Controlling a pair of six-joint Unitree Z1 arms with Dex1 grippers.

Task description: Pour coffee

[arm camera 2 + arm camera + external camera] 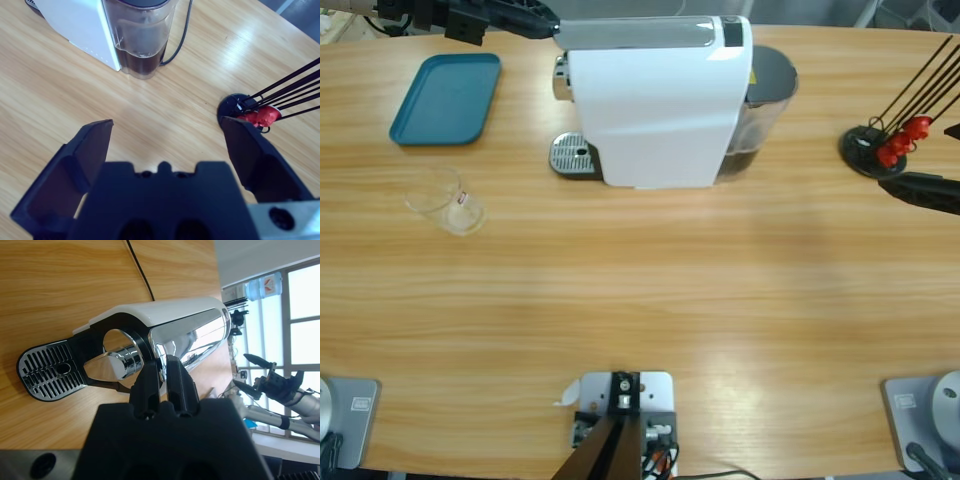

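No coffee shows in any cup. The small clear glass cup sits empty, as far as can be told, on the bare table at about 9 o'clock from the white coffee machine, near it but apart, and just below the teal tray, which holds nothing.

The cup is not under the spout: the machine's perforated drip plate sticks out at its 9 o'clock side and stands bare, with the cup beyond it at roughly 8 o'clock.

The left gripper is the nearer one. In the high view it comes in along the top edge at about 11 o'clock from the machine; its wrist view looks along the chrome front and spout, with the drip plate under it. Its two jaws are clenched together with nothing between them. From there the cup lies toward 7 o'clock in the high view, well apart.

The right gripper hangs at the table's 3 o'clock edge, jaws spread wide and empty, beside a black stand with red bits and thin rods. Its view faces the machine's rear tank, which holds dark liquid low down, a black cable trailing away behind.

I judge the pour has not begun; the cup likely needs setting on the drip plate first, a job for the left arm.
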